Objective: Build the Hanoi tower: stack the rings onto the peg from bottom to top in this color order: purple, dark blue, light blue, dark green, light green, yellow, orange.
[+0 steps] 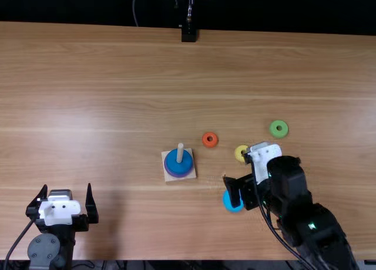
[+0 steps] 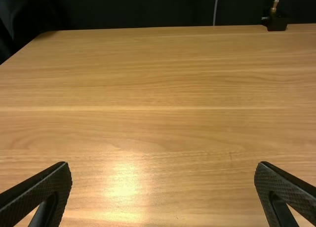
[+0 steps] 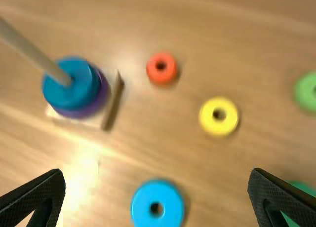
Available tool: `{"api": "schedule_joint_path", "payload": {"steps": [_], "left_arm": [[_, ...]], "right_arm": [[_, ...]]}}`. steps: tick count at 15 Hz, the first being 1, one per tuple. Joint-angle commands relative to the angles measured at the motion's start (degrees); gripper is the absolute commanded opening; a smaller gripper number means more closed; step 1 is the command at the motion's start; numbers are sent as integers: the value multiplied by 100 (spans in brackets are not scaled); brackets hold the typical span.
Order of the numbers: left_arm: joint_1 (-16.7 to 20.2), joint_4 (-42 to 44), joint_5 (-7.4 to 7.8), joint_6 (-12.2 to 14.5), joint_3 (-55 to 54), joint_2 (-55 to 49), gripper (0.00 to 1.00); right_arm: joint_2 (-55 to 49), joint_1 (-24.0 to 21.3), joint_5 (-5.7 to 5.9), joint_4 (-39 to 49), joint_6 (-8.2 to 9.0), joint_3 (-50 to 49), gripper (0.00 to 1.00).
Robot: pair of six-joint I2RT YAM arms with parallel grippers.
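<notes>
1. Low in the right wrist view, the light blue ring (image 3: 173, 208) lies flat, hole up, centred between the widely parted fingers of the right gripper (image 3: 157, 170), which holds nothing
2. Toward the upper left of the top view from that ring stands the upright peg (image 1: 180, 154) on its wooden base (image 1: 168, 178), the dark blue ring (image 3: 74, 98) resting on the purple ring (image 3: 102, 96); light blue looks due next
3. At lower left of the top view, the left gripper (image 1: 67, 186) is spread wide with nothing in it, much farther from the light blue ring, so the right arm seems the one to use
4. Beside one right finger in its wrist view, the dark green ring (image 3: 303, 188) is partly hidden; a descent should probably avoid brushing it
5. Across the wooden table (image 1: 117, 76) are the orange (image 1: 204, 139), yellow (image 1: 239, 153) and light green (image 1: 272, 129) rings; a dark backdrop (image 1: 76, 6) rises beyond
</notes>
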Motion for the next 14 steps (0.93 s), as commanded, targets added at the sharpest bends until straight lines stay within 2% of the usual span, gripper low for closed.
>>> {"api": "schedule_joint_path", "payload": {"steps": [1, 3, 4, 5, 9, 12, 13, 14], "left_arm": [[48, -459, -3, 22, -593, -69, 100], [48, -459, -3, 22, -593, -69, 100], [48, -459, -3, 22, -593, -69, 100], [48, -459, -3, 22, -593, -69, 100], [48, -459, -3, 22, -593, -69, 100], [48, -459, -3, 22, -593, -69, 100], [48, -459, -3, 22, -593, -69, 100], [48, -459, -3, 22, -593, -69, 100]], "right_arm": [[153, 69, -35, 5, 62, 313, 100], [513, 69, -35, 5, 115, 260, 100], [672, 69, -25, 16, 241, 216, 100], [839, 61, -25, 5, 273, 155, 100], [1498, 61, -25, -100, 294, 93, 100], [1779, 69, -25, -311, 410, -21, 100], [1788, 78, 7, -385, 515, -100, 100], [1788, 78, 7, -448, 705, -179, 100]]}}
